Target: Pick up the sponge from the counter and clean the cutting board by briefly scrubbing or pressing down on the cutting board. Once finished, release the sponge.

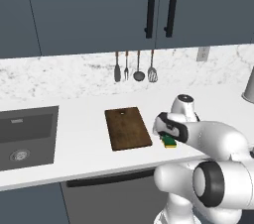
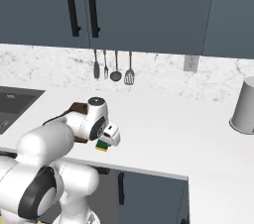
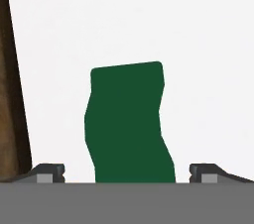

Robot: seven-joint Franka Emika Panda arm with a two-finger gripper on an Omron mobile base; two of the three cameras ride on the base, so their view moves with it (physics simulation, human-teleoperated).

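The end effector (image 3: pixel 127 172) hung just above the sponge (image 3: pixel 129 124), its fingers spread wide to either side of the green top and pinching nothing, in the hand view. The sponge (image 1: pixel 169 141) lay flat on the white counter (image 1: pixel 79 153) just beside the right long edge of the board (image 1: pixel 127 128), near the counter's front edge, and was partly covered by the wrist in both base views. The main risk appeared to be a poor grasp: the sponge's outline looked wavy and sat slightly skewed between the fingers, so a descent that stopped too high could have let the pads close on the soft upper layer alone and drop the block on the lift. A descent slightly off line might instead have landed a fingertip on the sponge, squashing it or pushing it aside. The board's brown edge (image 3: pixel 11 84) showed close by at the left of the hand view, and a finger drifting that way could have struck or shifted it. Nearness to the counter's front edge left little margin if the sponge were knocked forward. The sink (image 1: pixel 27 136) lay well apart.
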